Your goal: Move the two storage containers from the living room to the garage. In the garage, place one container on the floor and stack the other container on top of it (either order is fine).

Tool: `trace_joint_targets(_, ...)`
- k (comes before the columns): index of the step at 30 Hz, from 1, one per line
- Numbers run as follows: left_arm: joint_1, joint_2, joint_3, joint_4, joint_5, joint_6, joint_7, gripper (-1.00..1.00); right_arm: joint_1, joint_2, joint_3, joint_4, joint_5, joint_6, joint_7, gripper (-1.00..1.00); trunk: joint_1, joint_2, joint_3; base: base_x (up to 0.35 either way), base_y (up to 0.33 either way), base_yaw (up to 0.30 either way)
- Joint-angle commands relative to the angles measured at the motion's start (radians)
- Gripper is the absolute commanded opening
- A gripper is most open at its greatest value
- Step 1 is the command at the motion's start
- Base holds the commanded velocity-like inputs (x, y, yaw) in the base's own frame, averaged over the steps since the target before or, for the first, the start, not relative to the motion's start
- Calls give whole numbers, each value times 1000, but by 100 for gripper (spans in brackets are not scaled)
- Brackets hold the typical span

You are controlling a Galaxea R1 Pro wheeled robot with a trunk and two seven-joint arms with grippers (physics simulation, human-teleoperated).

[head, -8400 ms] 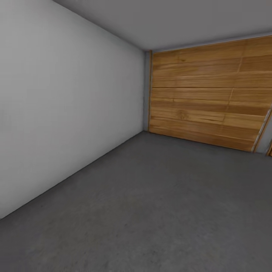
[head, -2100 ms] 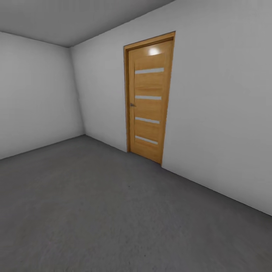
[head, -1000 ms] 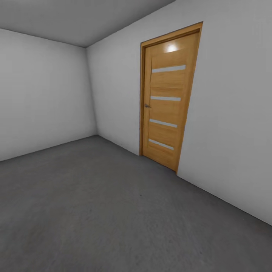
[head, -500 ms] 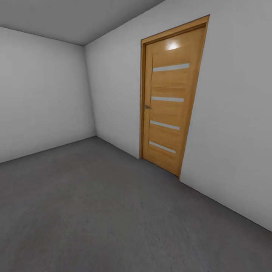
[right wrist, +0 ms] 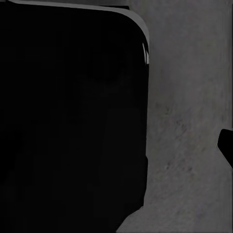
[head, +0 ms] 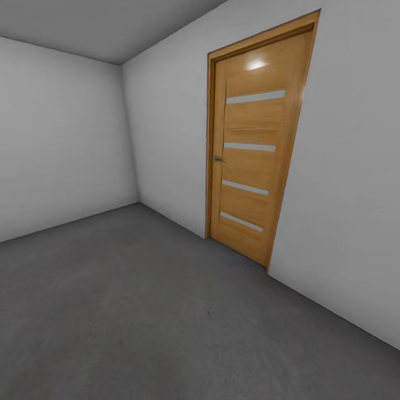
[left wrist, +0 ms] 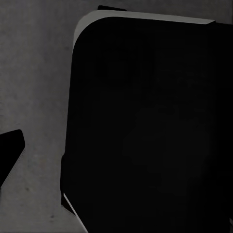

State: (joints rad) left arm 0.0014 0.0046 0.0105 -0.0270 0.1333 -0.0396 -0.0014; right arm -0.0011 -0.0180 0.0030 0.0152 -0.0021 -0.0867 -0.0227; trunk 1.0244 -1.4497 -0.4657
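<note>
I am in the garage, on its dark grey concrete floor (head: 139,311). The storage containers and the living room are out of view. In the left wrist view a dark sliver of the left gripper's finger (left wrist: 8,153) pokes in over the concrete floor (left wrist: 34,87), beside a large black rounded part of my own body (left wrist: 145,126). The right wrist view has a similar dark finger tip (right wrist: 227,143) at its edge, over the floor (right wrist: 189,121) and beside the same kind of black body part (right wrist: 68,111). Neither view lets me judge how the jaws stand.
A wooden panel door (head: 253,150) with several pale horizontal strips and a small handle (head: 218,159) stands closed in the white wall (head: 344,183) ahead on the right. Another white wall (head: 61,139) meets it in a corner at the left.
The whole head view has shifted: the camera turned from the wide wooden garage door to this panel door, which has grown larger and slid right as I come closer.
</note>
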Motion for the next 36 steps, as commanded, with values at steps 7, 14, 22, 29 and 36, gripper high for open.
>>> trace_joint_targets(7, 0, 0, 0, -1, 8, -2, 0, 100, 0, 0, 3, 2, 0, -5, -2, 100, 1, 0, -1, 331, 0, 0)
trace_joint_targets(14, 0, 0, 0, -1, 8, -2, 0, 100, 0, 0, 3, 2, 2, -4, -2, 100, 1, 0, -1, 331, 0, 0)
trace_joint_targets(22, 0, 0, 0, -1, 8, -1, 0, 100, 0, 0, 3, 2, 2, -3, -2, 100, 1, 0, -1, 331, 30, 0)
trace_joint_targets(29, 0, 0, 0, -1, 8, 0, 0, 100, 0, 1, 7, 2, 9, -2, -1, 100, 1, 0, -1, 331, 70, 0)
trace_joint_targets(36, 0, 0, 0, -1, 8, -1, 0, 100, 0, 1, 8, 2, 18, -2, -2, 100, 1, 0, -1, 331, 77, 0)
